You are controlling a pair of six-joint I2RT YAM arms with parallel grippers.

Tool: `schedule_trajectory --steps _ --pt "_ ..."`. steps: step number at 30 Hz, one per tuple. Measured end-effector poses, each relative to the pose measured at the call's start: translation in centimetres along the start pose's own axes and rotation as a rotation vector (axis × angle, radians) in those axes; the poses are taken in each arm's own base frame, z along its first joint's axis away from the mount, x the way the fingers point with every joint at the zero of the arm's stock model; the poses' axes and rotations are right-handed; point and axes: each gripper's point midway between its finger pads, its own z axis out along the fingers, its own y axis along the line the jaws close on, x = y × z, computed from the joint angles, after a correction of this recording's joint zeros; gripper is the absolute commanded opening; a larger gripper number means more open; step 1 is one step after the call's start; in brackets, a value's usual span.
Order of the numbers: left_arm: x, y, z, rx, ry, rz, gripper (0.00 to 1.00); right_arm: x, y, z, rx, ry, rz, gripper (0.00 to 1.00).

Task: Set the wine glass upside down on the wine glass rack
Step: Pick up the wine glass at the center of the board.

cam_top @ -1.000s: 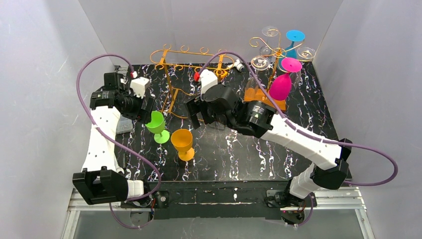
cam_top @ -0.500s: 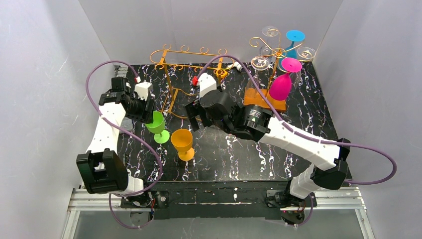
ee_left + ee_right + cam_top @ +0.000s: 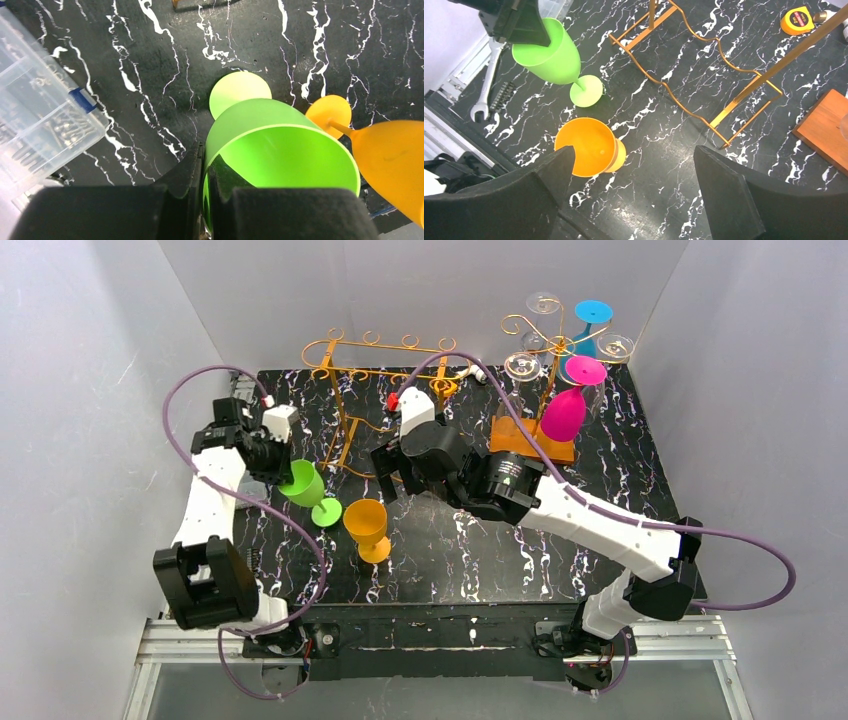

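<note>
A green wine glass (image 3: 303, 483) leans tilted at the left of the table, its foot (image 3: 326, 512) low by the marble. My left gripper (image 3: 281, 468) is shut on its rim, one finger inside the bowl (image 3: 280, 150) and one outside; the left gripper (image 3: 204, 150) shows this pinch up close. An orange wine glass (image 3: 367, 525) stands upright just right of the green one. My right gripper (image 3: 633, 152) hangs open over the table beside the orange glass (image 3: 586, 147), holding nothing. The empty gold wire rack (image 3: 345, 410) stands behind both glasses.
A second gold rack (image 3: 548, 340) on a wooden base (image 3: 530, 435) at the back right carries a pink glass (image 3: 563, 412), a blue glass (image 3: 592, 315) and clear ones. A clear plastic box (image 3: 35, 115), a wrench (image 3: 481, 95) and a tape measure (image 3: 796, 20) lie around.
My left gripper has shut on the green glass's rim and tipped the bowl to the left. The right arm has barely moved.
</note>
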Motion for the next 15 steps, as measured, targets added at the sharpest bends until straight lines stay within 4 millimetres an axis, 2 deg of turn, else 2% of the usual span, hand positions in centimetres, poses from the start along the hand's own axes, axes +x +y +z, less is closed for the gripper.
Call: schedule_trajectory --steps 2,4,7,9,12,15 --pt "-0.3 0.1 -1.5 -0.01 -0.035 0.001 0.0 -0.2 0.3 0.0 -0.011 -0.001 0.013 0.98" --pt "-1.4 0.1 -3.9 -0.036 -0.103 0.018 0.0 -0.8 0.9 0.1 -0.031 -0.008 0.032 0.98" --pt "-4.4 -0.1 -9.6 -0.088 -0.279 0.054 0.0 -1.9 2.3 0.4 -0.077 -0.03 0.084 0.98" --pt "-6.7 -0.2 -14.6 -0.149 -0.432 0.085 0.0 -2.7 3.6 0.5 -0.133 -0.05 0.126 0.98" --pt "-8.3 -0.8 -20.9 -0.237 -0.601 0.11 0.0 -4.1 6.1 0.4 -0.272 -0.115 0.21 0.98" --pt "-9.0 -2.5 -24.6 -0.251 -0.708 0.124 0.0 -4.1 7.5 0.0 -0.393 -0.11 0.319 0.98"
